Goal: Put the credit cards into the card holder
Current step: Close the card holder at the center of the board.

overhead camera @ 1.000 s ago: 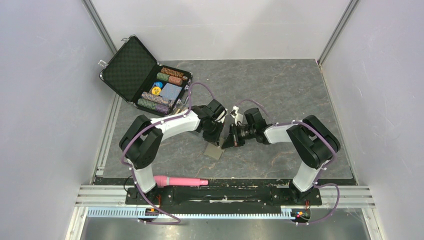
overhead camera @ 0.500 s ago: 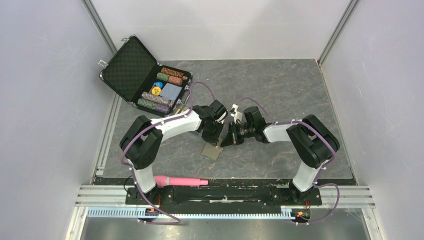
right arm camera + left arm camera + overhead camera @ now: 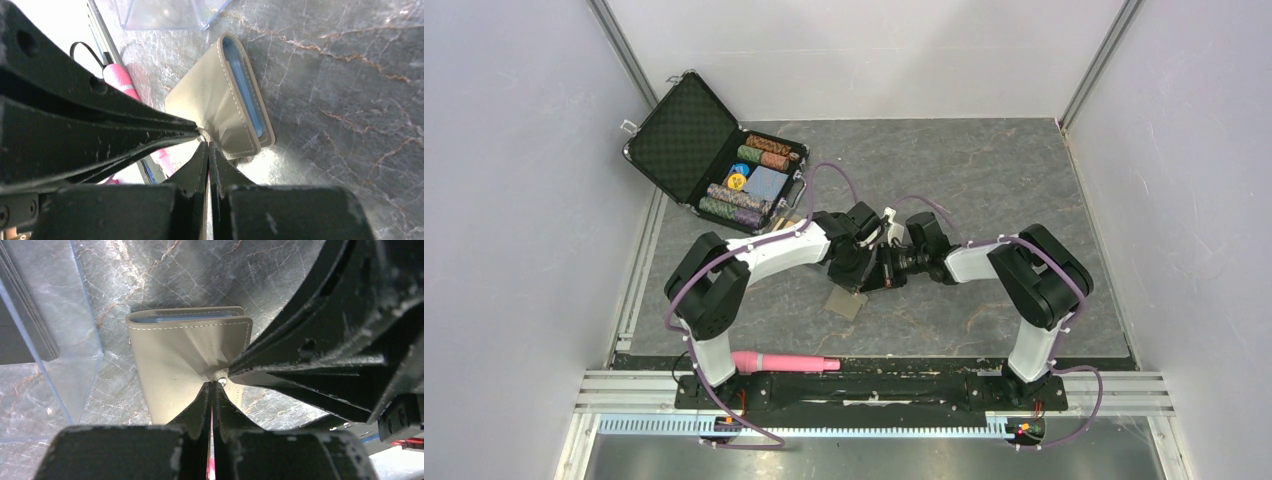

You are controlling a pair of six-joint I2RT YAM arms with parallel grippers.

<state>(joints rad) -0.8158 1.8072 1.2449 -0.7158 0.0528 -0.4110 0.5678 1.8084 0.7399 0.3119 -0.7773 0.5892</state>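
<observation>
A grey marbled tabletop [image 3: 984,180] fills the space between pale walls, with two black and white arms reaching in from its near edge and meeting at the middle. At the far left corner a black diamond-lined case [image 3: 686,135] stands open with its lid tipped back. Its tray holds rows of poker chips [image 3: 759,160] around a pale blue rectangle [image 3: 767,183]. A pink tube-shaped object [image 3: 784,361] lies along the near edge by the left arm's base. The card holder [image 3: 846,303], flat and taupe, rests on the tabletop just in front of the two wrists. It is folded shut, with light blue lining showing in the slit along one short edge. What lies inside cannot be made out. A clear plastic piece [image 3: 55,330] sits just beside it, and a dark flat shape shows through the plastic, too cropped to identify. The left pincer [image 3: 211,390] has its fingers pressed together on the holder's small tab, and the taupe material puckers up into them beside a metal stud. The right pincer [image 3: 208,147] comes in from the opposite side, its fingers also closed tight and its tips against the same tab. Whether it pinches any material I cannot tell.
</observation>
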